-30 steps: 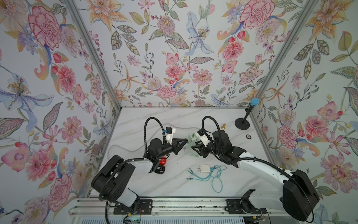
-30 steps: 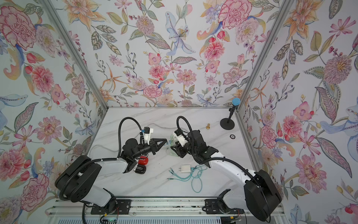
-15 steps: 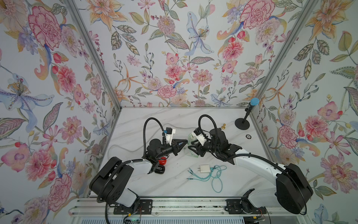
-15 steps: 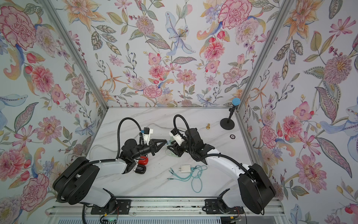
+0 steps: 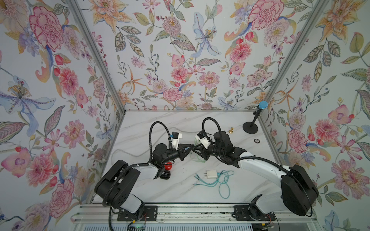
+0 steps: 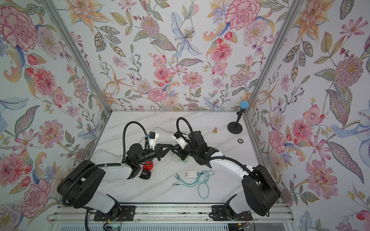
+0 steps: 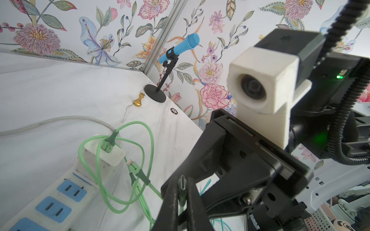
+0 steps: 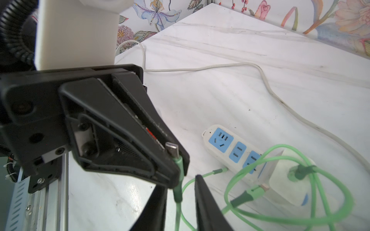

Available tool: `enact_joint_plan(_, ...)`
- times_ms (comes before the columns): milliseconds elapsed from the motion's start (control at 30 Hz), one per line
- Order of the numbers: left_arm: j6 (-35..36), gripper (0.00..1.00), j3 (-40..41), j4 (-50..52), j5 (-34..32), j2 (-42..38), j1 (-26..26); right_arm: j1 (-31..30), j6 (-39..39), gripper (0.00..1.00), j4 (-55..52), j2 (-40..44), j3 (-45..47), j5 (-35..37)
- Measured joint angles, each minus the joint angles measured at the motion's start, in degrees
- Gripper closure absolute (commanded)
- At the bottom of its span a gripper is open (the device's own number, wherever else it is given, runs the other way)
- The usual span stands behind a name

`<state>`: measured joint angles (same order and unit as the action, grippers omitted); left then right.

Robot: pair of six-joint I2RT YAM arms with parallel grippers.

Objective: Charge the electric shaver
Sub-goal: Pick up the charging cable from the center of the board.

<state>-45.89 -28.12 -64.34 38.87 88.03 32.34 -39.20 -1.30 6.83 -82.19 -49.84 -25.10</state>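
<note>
Electric shaver point(image 5: 167, 168) lies under the left arm point(image 5: 143, 172), nearer the table's front edge than the left gripper point(image 7: 183, 193) clamping the green plug point(image 7: 183, 184); right gripper point(image 8: 178, 183) parted.

Walls point(image 5: 180, 60) carry pink, orange and blue florals on pale ground. The table point(image 5: 170, 192) is white marble, grey-veined. Green cable point(image 8: 177, 190), white power strip point(image 7: 50, 192) with blue sockets; the near-left shaver point(image 5: 168, 166) seems red and black.

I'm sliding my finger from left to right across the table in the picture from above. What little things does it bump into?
In a top view: red shaver → white charger block → gold chess pawn → black microphone stand.
</note>
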Motion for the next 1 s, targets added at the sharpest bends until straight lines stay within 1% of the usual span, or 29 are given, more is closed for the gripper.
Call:
enact_joint_plan(100, 0.0, 1.00, 0.0, 0.0, 0.0, 0.1, 0.0, -0.2, 0.0, 0.90, 0.2, 0.0, 0.0, -0.1)
enact_joint_plan(200, 0.0, 1.00, 0.0, 0.0, 0.0, 0.1, 0.0, -0.5, 0.0, 0.98, 0.0, 0.0, 0.0, 0.0)
enact_joint_plan(233, 0.0, 0.99, 0.0, 0.0, 0.0, 0.2, 0.0, -0.5, 0.0, 0.99, 0.0, 0.0, 0.0, 0.0)
enact_joint_plan(367, 0.2, 0.76, 0.0, 0.2, -0.1, 0.2, 0.0, -0.5, 0.0, 1.00, -0.1, 0.0, 0.0, 0.0)
enact_joint_plan(400, 0.3, 0.72, 0.0, 0.3, -0.1, 0.2, 0.0, -0.7, 0.0, 1.00, -0.2, 0.0, 0.0, 0.1)
enact_joint_plan(500, 0.6, 0.68, 0.0, 0.3, -0.1, 0.2, 0.0, -1.4, 0.1, 1.00, -0.6, 0.1, 0.0, 0.3)
enact_joint_plan(633, 0.7, 0.69, 0.0, 0.6, -0.1, 0.2, -0.3, -2.5, 0.4, 1.00, -0.7, 1.2, 0.8, 0.7)
enact_joint_plan(833, 1.1, 0.78, 0.0, 0.9, 1.3, 0.0, -0.5, -3.2, 0.9, 1.00, -0.7, 2.4, 2.0, 2.5)
enact_joint_plan(1000, 1.4, 0.79, 0.0, 1.4, 1.3, -0.7, -0.8, -3.2, 1.0, 1.00, -0.7, 2.4, 2.0, 3.5)
